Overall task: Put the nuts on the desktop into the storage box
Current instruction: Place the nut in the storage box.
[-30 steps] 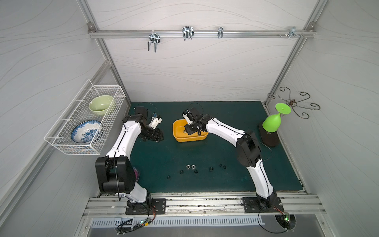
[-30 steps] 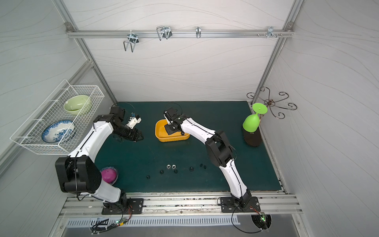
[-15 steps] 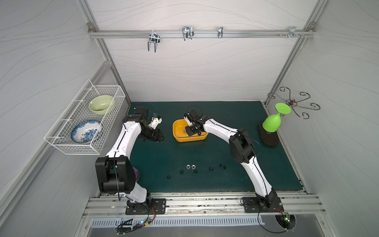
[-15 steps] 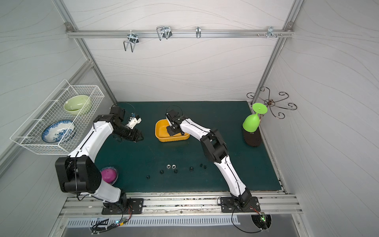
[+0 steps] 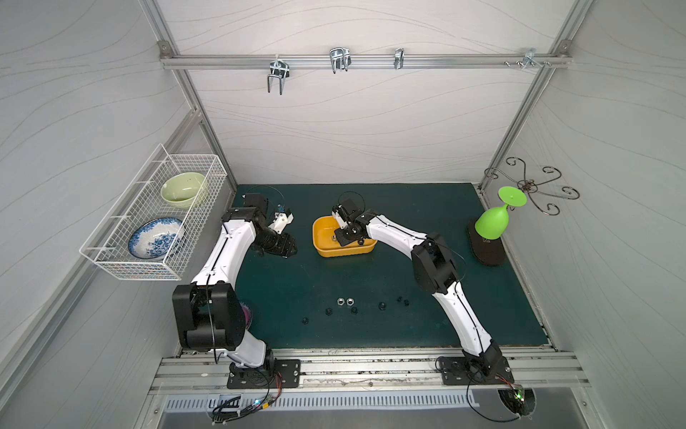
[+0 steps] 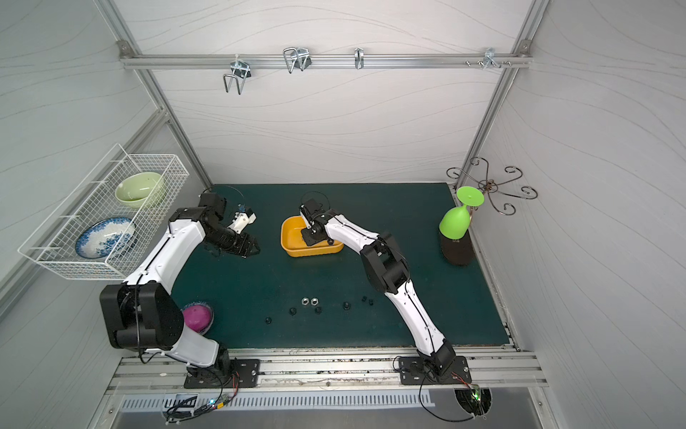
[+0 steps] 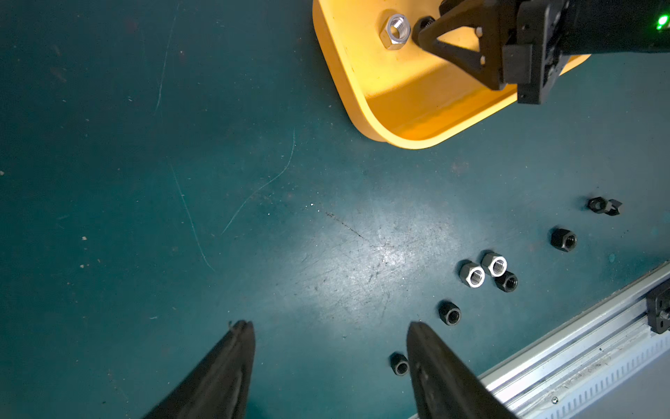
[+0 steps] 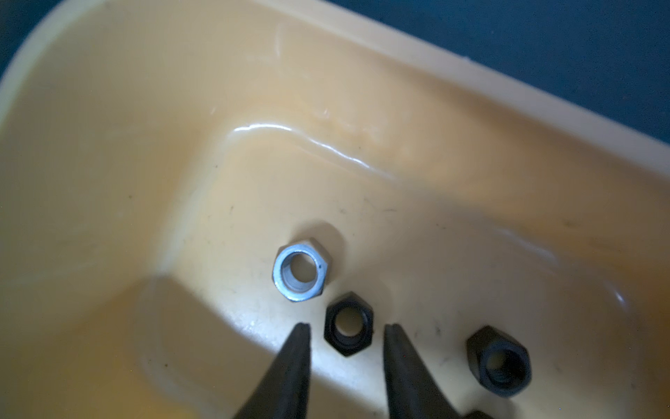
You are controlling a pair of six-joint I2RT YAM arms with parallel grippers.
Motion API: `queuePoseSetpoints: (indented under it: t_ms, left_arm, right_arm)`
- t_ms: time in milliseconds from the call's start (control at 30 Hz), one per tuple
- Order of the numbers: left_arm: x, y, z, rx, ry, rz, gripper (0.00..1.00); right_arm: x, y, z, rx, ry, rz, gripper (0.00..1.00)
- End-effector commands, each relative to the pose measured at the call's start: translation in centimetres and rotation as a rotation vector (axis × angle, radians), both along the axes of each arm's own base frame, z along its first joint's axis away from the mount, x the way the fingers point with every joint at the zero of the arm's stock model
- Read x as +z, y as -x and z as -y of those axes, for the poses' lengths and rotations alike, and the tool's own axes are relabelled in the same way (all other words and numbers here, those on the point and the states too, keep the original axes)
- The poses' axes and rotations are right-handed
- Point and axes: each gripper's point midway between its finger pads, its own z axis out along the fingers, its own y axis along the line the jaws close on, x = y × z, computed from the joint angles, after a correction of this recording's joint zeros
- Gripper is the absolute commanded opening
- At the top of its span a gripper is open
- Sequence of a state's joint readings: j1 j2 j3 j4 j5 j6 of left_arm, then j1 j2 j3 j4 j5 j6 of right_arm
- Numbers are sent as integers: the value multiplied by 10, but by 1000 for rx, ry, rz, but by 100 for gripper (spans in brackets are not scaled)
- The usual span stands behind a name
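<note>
Desktop only slightly hidden by storage box; right gripper parted astride loose nut; left gripper wide, empty.

We see a smooth, glossy yellow plastic storage box holding a shiny silver metal nut and dull black nuts; the tabletop is matt and scratched, its six o'clock rail brushed aluminium.

Two silver nuts, six black nuts, on desktop
</note>
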State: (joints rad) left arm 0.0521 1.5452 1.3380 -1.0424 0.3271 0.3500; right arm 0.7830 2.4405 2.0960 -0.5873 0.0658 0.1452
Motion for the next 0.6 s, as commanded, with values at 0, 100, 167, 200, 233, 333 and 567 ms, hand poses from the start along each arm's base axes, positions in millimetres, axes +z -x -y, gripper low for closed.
queuePoseSetpoints:
  t_ms: [0, 100, 167, 200, 233, 333, 567]
  left_arm:
    - [0, 3, 3, -20, 14, -6, 71]
    - [1, 4, 5, -27, 27, -7, 71]
    - [3, 6, 8, -34, 41, -6, 71]
    - [3, 7, 9, -41, 48, -6, 71]
    - [4, 7, 10, -46, 56, -6, 71]
    - [7, 11, 14, -70, 72, -8, 71]
    - [14, 18, 21, -109, 101, 1, 71]
  right_arm:
    - [2, -3, 1, 7, 2, -8, 50]
    - [19, -4, -1, 8, -16, 11, 51]
    - [33, -5, -1, 7, -33, 28, 52]
    - [43, -5, -1, 7, -43, 39, 52]
    - [51, -5, -1, 6, -52, 50, 52]
    - [80, -5, 1, 3, -81, 87, 53]
    - [147, 8, 11, 14, -151, 159, 56]
